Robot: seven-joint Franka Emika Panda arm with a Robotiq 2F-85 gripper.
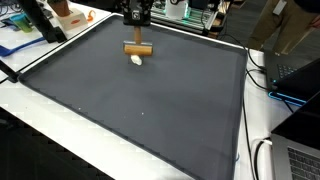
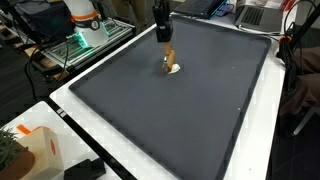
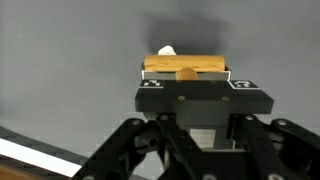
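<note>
A T-shaped wooden piece (image 1: pixel 137 45) hangs upright near the far edge of the dark mat (image 1: pixel 140 110), its stem running up into my gripper (image 1: pixel 136 20). The gripper is shut on that stem. In both exterior views the crossbar sits low over the mat (image 2: pixel 190 110); whether it touches I cannot tell. A small white object (image 1: pixel 137 59) lies on the mat right beside the wooden piece (image 2: pixel 169 55), and it shows as a white object (image 2: pixel 174 69) at the crossbar's foot. In the wrist view the wooden piece (image 3: pixel 185 67) fills the space between the fingers of the gripper (image 3: pixel 186 74), with the white object (image 3: pixel 166 51) peeking out behind it.
The mat lies on a white table (image 1: pixel 60 125) with a bare rim all round. Clutter and an orange-and-white item (image 1: pixel 66 14) stand at the back corner, cables (image 1: pixel 262 75) run along one side, and a white box (image 2: pixel 35 148) sits at a near corner.
</note>
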